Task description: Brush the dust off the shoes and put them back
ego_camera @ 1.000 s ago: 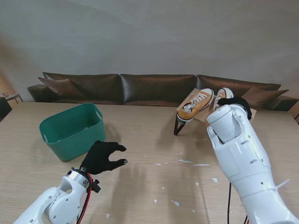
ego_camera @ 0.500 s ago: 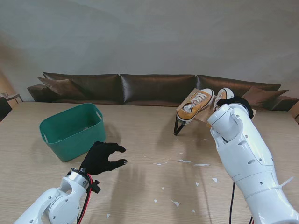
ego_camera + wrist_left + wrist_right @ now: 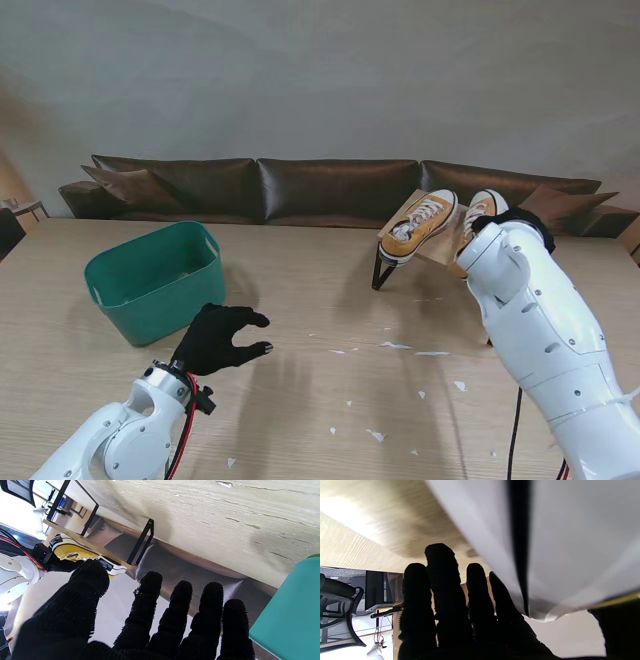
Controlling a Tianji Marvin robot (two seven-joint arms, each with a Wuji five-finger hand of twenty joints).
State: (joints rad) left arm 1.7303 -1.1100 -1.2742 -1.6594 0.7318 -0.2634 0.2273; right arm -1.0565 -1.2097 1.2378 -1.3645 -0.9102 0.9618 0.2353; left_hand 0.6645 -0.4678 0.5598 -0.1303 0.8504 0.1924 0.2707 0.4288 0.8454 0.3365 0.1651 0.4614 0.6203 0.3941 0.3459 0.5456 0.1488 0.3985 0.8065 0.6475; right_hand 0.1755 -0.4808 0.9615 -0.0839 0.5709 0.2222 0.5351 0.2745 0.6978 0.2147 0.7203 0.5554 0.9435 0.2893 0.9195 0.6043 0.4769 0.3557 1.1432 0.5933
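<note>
Two yellow sneakers with white soles rest on a tilted wooden rack (image 3: pixel 432 250) with black legs, far right on the table. The left shoe (image 3: pixel 420 225) lies free, also visible in the left wrist view (image 3: pixel 110 566). My right hand (image 3: pixel 518 222), in a black glove, is at the right shoe (image 3: pixel 483 205). Up close, that shoe's white sole (image 3: pixel 545 555) lies between my straight fingers (image 3: pixel 440 592) and my thumb; whether they grip it is unclear. My left hand (image 3: pixel 220 338) hovers over the table near me, fingers spread (image 3: pixel 150 620), holding nothing.
A green plastic bin (image 3: pixel 155 280) stands on the left, just beyond my left hand. Small white scraps (image 3: pixel 400 346) lie scattered over the middle of the table. A dark brown sofa (image 3: pixel 330 190) runs along the table's far edge.
My right arm and hand have shifted a little to the right beside the right shoe. The left hand has not moved.
</note>
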